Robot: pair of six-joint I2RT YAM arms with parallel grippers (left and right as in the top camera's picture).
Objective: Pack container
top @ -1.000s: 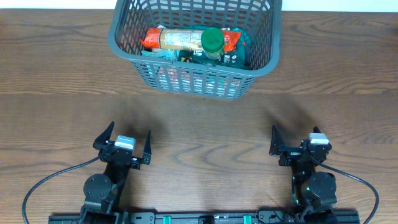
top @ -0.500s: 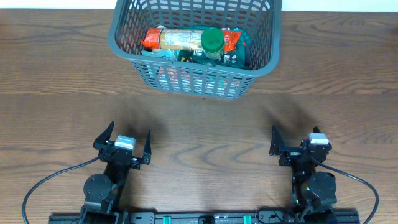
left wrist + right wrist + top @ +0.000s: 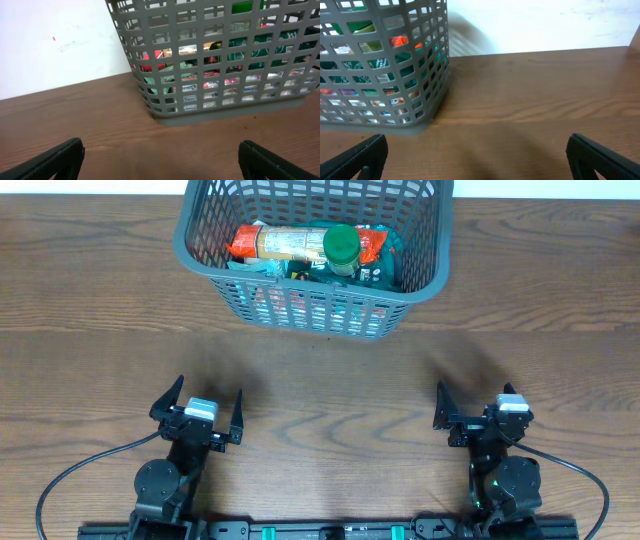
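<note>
The container [image 3: 208, 265], a dark grey lattice basket, stands at the back middle of the table. It holds several grocery packets, among them a long orange packet [image 3: 290, 244] and a green-capped item [image 3: 341, 246]. It also shows in the left wrist view [image 3: 150, 107] and in the right wrist view [image 3: 440, 75]. My left gripper [image 3: 197, 407] is open and empty near the front left edge. My right gripper [image 3: 477, 405] is open and empty near the front right edge. Both are well short of the container.
The brown wooden table [image 3: 330, 380] runs between the grippers and the container. A white wall [image 3: 55, 45] lies behind the table. Black cables [image 3: 70, 475] trail from both arm bases at the front edge.
</note>
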